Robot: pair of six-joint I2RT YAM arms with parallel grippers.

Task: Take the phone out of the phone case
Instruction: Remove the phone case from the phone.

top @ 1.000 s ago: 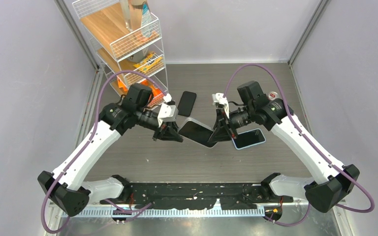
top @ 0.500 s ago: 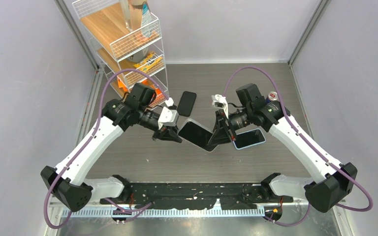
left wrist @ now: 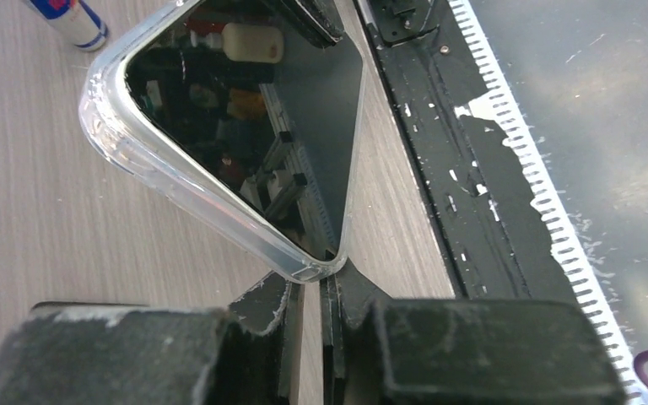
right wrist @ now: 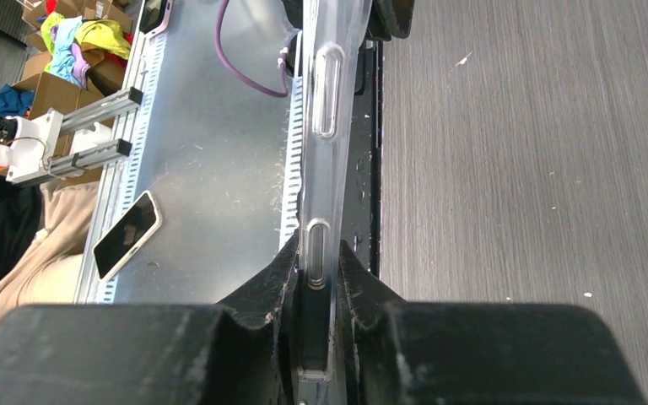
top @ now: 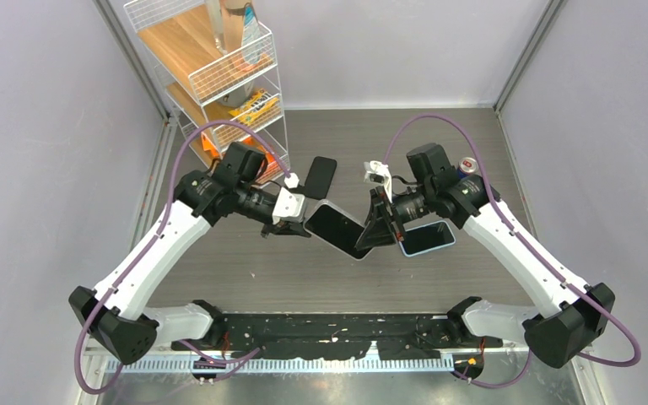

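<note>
The phone (top: 340, 229), with a dark screen and a clear phone case (left wrist: 135, 143) around it, hangs above the table between both arms. My left gripper (top: 298, 221) is at its left corner. In the left wrist view the jaws (left wrist: 324, 283) are almost closed, pinching the rounded corner of the case at their very tips. My right gripper (top: 380, 228) is shut on the opposite long edge. In the right wrist view the case's side (right wrist: 325, 101), with its button covers, runs between the fingers (right wrist: 257, 295).
A bare black phone (top: 321, 175) lies behind the held one, and a blue-cased phone (top: 429, 239) lies under the right gripper. A drinks can (top: 469, 165) stands by the right arm. A wire shelf rack (top: 219, 76) fills the back left corner.
The left gripper has closed a little on the case corner. The phone's left end has stayed at about the same height. The right gripper keeps its grip.
</note>
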